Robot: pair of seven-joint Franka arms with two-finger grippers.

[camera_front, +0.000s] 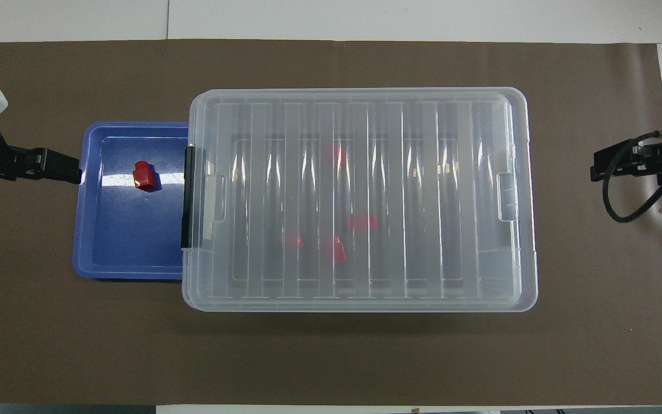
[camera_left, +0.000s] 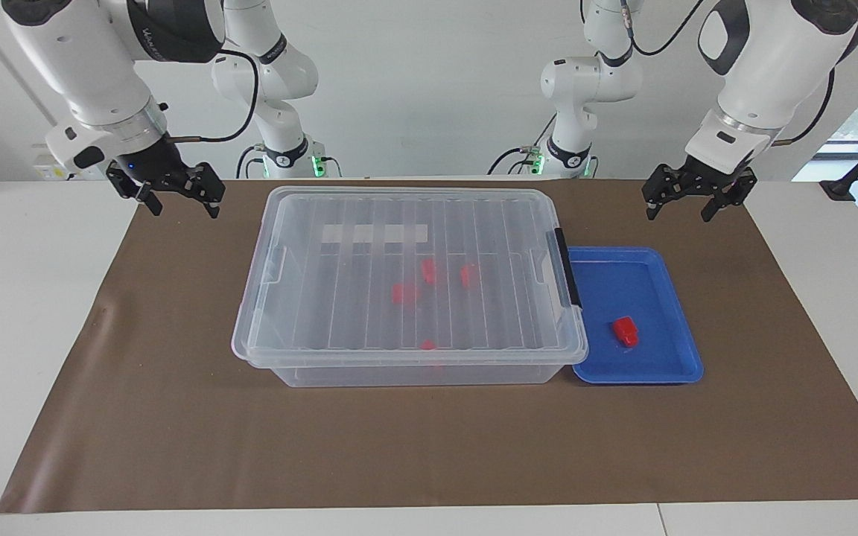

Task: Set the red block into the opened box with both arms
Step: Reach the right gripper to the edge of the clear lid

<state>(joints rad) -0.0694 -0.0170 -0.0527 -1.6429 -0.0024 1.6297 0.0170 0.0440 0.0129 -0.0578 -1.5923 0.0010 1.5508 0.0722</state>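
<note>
One small red block (camera_left: 625, 331) (camera_front: 145, 176) lies in the shallow blue tray (camera_left: 660, 368) (camera_front: 92, 230). The clear box (camera_left: 339, 372) (camera_front: 515, 201) stands mid-mat with its ribbed lid on; a black latch (camera_left: 567, 268) (camera_front: 188, 195) faces the tray. Several red pieces (camera_left: 403, 292) (camera_front: 337, 248) show through the lid. My left gripper (camera_left: 680, 214) (camera_front: 75, 172) hangs open and empty over the mat by the tray's outer edge. My right gripper (camera_left: 184, 210) (camera_front: 595, 167) hangs open and empty over the mat's edge at the right arm's end, apart from the box.
A brown mat (camera_left: 176, 447) (camera_front: 78, 345) covers the white table (camera_left: 12, 298). The tray touches the box at the left arm's end. Bare mat stretches from the box and tray to the table edge away from the robots.
</note>
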